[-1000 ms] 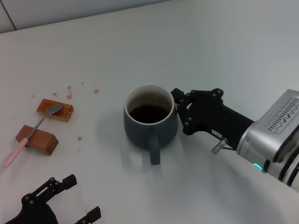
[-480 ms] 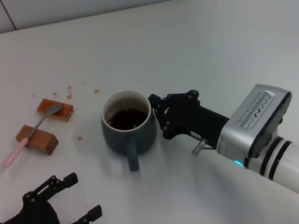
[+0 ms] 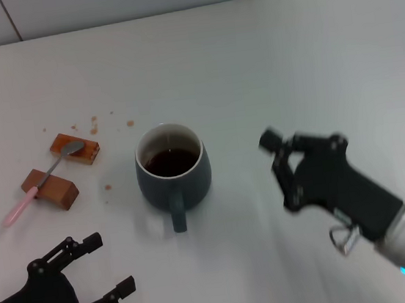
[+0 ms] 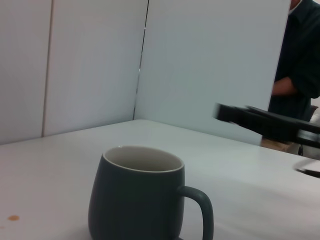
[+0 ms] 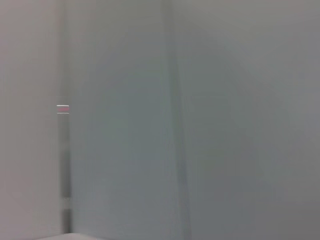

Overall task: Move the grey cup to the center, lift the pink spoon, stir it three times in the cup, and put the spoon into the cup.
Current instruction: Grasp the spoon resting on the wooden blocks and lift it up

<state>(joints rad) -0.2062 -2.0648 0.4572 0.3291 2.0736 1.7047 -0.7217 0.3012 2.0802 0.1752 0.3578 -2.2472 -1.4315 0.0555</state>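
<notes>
With the grey cup point(image 3: 173, 169) standing mid-counter, your next target, the pink spoon point(image 3: 40, 183), lies left of the cup across two brown blocks point(image 3: 50, 189), nearest your left tool point(image 3: 103, 279), whose fingers are spread apart.

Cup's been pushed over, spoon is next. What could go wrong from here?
The pink spoon lies propped across two brown blocks, so a grasp by the left gripper may tip it off or drag a block along. The grey cup holds dark liquid well below the rim, but hard stirring may still slop it out. Its handle points toward the robot, where an arm swinging in low might knock it. The right gripper is off to the cup's right.
</notes>
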